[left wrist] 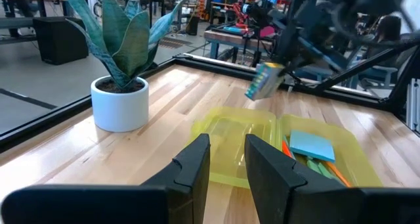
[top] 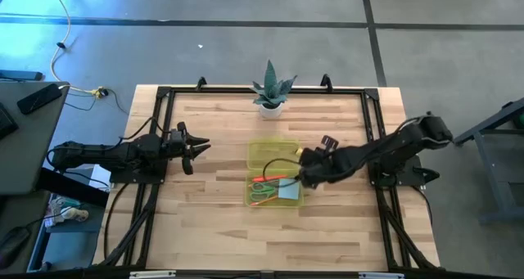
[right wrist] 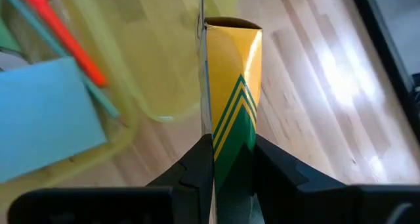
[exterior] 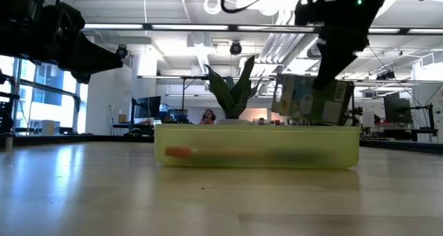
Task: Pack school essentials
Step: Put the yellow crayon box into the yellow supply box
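Nearest in the low view: translucent yellow-green plastic case [exterior: 256, 153] lying open on the wooden table [exterior: 104, 194], an orange-red pen [exterior: 178, 151] showing dimly through its front wall. Already packed in the tray half, seen from above: green-handled scissors [top: 262, 195], blue square note pad [top: 288, 191], thin orange and green pens [top: 270, 178]. Lid half [top: 273, 154] folded out flat beside it, nothing visible in it.

Just above the case's right end: right gripper [right wrist: 233, 159] clamped on the green-and-yellow cardboard crayon box [right wrist: 233, 86], box held clear of the table and tilted, hanging over the case's edge, not yet inside. Judged the last big item still out; tiny red piece not made out anywhere.

Off toward the table's left edge: left gripper [top: 190, 147] waiting, fingers [left wrist: 193, 168] slightly apart, empty, pointed at the case.

Farthest back: spiky green plant in a white pot [top: 270, 95], left alone.

Remaining, by the look of it: crayon box lowered in, released, lid swung shut.
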